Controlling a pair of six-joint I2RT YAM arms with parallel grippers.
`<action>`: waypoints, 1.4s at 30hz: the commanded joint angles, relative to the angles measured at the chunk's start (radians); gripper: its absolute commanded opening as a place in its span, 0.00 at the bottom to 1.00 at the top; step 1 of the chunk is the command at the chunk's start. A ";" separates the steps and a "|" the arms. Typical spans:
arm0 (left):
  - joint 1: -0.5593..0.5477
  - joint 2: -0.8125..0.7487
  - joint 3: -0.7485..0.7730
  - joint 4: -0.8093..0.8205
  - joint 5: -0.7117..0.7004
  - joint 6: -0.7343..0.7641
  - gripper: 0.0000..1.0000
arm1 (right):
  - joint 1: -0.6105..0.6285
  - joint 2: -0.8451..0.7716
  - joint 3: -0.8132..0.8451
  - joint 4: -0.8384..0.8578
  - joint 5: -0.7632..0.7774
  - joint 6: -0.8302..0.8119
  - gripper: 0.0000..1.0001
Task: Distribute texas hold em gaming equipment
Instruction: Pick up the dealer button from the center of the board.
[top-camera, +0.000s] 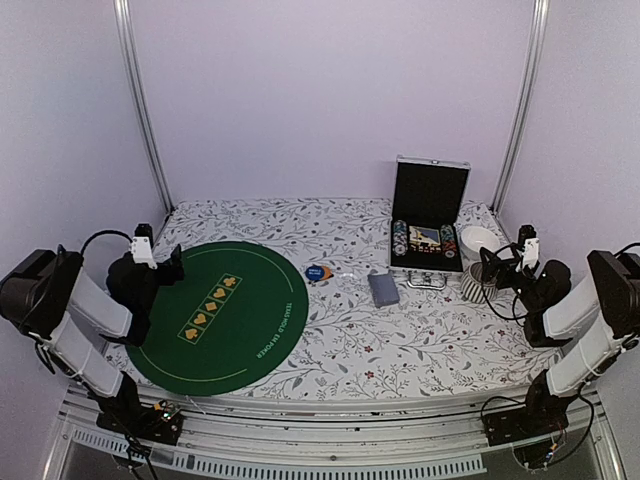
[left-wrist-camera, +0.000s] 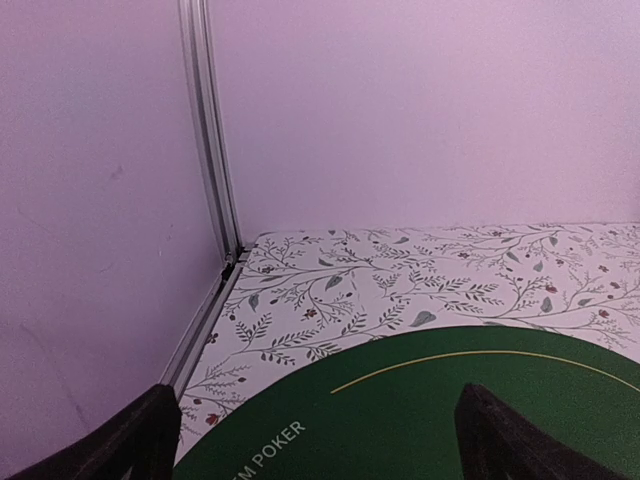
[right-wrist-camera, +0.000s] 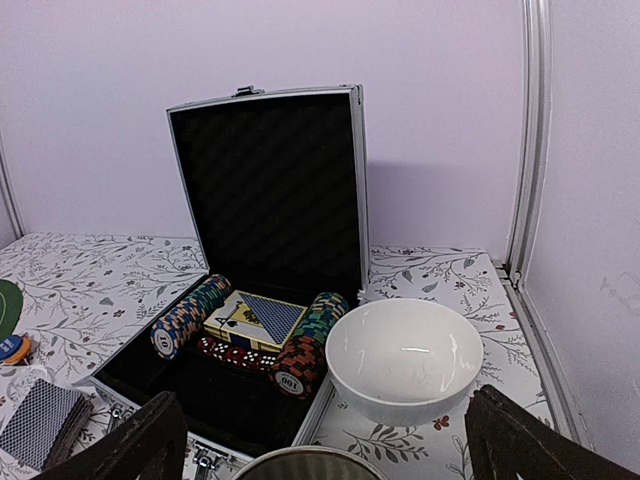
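Two spread, empty grippers: left gripper (left-wrist-camera: 320, 440) hovers over the mat (top-camera: 225, 345), right gripper (right-wrist-camera: 325, 440) faces the case (right-wrist-camera: 270, 180) holding the chips (right-wrist-camera: 188, 318), deck (top-camera: 383, 288) on the table between; distribution looks barely started, next the right must reach in and pinch chips.

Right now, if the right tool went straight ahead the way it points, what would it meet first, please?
Probably the ribbed cup, whose rim sits just ahead of the right tool. If it passes above, the white bowl behind comes next. Depth is unclear.
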 joint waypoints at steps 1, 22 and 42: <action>0.010 -0.004 0.015 -0.005 0.012 -0.003 0.98 | -0.005 0.005 0.016 -0.008 -0.005 -0.007 0.99; -0.079 -0.486 0.238 -0.677 -0.057 -0.195 0.98 | -0.005 -0.480 0.280 -0.528 -0.127 0.192 0.99; -0.368 -0.699 0.608 -1.526 0.217 -0.196 0.98 | 0.756 0.346 1.280 -1.638 0.248 0.054 0.99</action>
